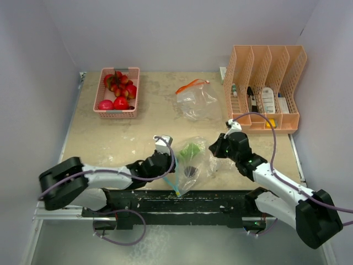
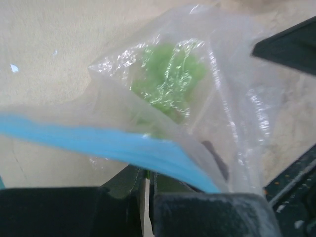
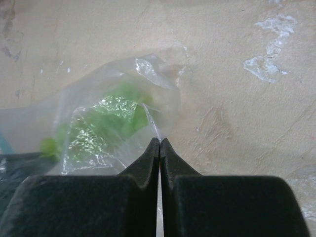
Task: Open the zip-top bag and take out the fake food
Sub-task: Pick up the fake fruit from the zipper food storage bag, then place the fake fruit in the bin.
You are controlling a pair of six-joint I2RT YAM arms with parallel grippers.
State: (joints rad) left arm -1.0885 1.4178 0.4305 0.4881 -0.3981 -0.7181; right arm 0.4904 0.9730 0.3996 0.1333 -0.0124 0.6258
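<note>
The clear zip-top bag with the blue closure strip (image 1: 193, 163) lies at the middle of the near edge of the beige surface (image 1: 138, 138) and is held from the right side only. The left fingers (image 2: 148, 180) are shut and reach in at the bag's mouth, past the blue strip. The right fingers (image 3: 159, 148) are pressed together, and a fold of the bag's film appears to be pinched at their tips. The strip is not sealed.

The step in hand is judged to be the reaching into the open bag for the toy food. It would best be done by a slow reach, made low over the surface so that the contents are not tipped out. As the right hold seems to be on thin film away from the strip, slipping may be expected, and a hold nearer the strip would be preferred.

Counted:
- One surface.
- One peach lattice file organiser (image 1: 292, 66) with four slots, in the far right corner.
- One pink plastic basket (image 1: 117, 114), in the far left corner.
- Two bags, the second being a clear bag with an orange strip (image 1: 196, 102) by the far edge.
- In the held bag, one green toy piece (image 1: 191, 150) and one dark piece (image 1: 191, 171).
- In the basket, red toy fruits (image 1: 120, 102), heaped too closely to be counted.
</note>
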